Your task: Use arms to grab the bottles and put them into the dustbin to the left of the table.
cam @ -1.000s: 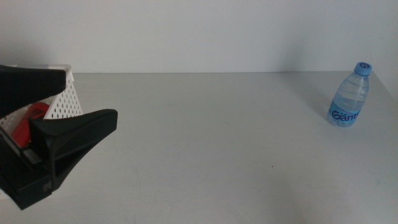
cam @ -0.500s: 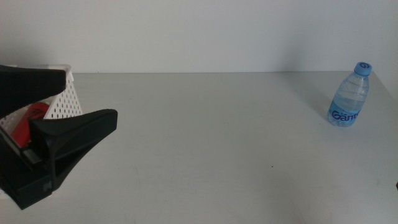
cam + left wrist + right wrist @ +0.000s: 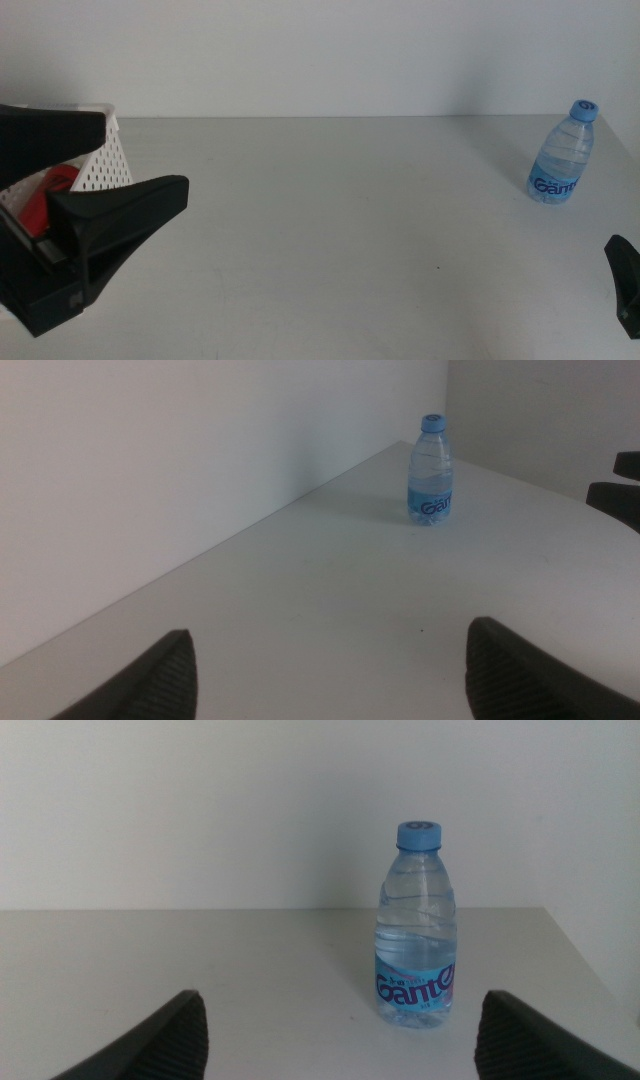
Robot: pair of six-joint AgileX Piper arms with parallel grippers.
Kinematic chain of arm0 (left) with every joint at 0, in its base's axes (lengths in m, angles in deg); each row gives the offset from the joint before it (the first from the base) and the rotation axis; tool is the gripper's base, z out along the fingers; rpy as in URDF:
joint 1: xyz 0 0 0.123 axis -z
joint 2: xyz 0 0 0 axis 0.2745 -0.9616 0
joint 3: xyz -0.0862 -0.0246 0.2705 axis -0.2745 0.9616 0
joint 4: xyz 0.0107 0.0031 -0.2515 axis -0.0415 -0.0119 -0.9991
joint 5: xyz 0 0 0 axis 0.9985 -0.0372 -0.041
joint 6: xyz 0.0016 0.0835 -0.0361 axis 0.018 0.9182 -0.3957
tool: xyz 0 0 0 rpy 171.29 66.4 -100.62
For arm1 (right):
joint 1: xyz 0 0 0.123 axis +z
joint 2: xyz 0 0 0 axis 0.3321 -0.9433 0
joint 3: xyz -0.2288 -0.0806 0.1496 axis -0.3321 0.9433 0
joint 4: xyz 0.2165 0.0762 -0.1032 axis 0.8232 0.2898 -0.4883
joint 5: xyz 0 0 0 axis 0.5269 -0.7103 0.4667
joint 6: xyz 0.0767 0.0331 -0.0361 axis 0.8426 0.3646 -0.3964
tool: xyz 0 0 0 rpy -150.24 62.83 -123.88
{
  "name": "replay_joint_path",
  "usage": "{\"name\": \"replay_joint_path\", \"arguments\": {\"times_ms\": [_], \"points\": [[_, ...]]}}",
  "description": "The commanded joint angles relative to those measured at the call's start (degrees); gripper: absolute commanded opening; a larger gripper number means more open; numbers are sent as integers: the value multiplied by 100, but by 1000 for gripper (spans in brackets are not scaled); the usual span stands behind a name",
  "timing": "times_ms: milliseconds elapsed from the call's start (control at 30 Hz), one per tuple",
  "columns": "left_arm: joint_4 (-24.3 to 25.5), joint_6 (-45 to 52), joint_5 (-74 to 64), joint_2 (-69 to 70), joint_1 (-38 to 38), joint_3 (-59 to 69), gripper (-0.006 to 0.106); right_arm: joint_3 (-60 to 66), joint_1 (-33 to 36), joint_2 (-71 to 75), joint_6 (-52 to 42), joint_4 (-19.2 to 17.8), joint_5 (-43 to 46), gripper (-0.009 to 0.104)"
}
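Grey-white table (image 3: 330, 220) against white wall.

You see the dustbin (image 3: 105, 160) only in part: the left gripper (image 3: 100, 160) covers most of it and the frame edge cuts it. A red item (image 3: 45, 200) inside (kind unclear) peeks out. The right gripper (image 3: 625, 285) shows only a dark tip at the edge.

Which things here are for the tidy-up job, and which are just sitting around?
For the job:
water bottle, standing on the table
white dustbin, something red inside
left tool, open beside the dustbin
right tool, open, facing the bottle

Just sitting around:
nothing else shows
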Motion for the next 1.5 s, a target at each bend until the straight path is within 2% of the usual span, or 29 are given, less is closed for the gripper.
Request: {"name": "replay_joint_path", "arguments": {"times_ms": [0,200,367,467,767,967,1133,1300,1467], "points": [[-59,-80,455,-15,35,-157,90,-56,-31,-281,-37,-28,957,94],[-59,-80,455,-15,35,-157,90,-56,-31,-1056,-46,69,1780,94],[-59,-80,455,-15,35,-157,90,-78,-31,-1953,-205,784,2985,94],[-59,-80,455,-15,35,-157,90,-356,-31,-2467,-205,1093,2930,94],[-59,-80,455,-15,35,-157,90,-1674,-31,-3773,-205,1029,2952,94],[-59,-80,455,-15,35,-157,90,-2524,-31,-4553,-667,1058,2906,94],[-59,-80,455,-15,35,-157,90,-3340,-38,-5210,-821,1239,2894,94],[-59,-80,455,-15,35,-157,90,-4026,-38,-5844,-955,1619,2894,94],[-59,-80,455,-15,35,-157,90,-4747,-38,-6278,-949,1518,2471,94]]}}
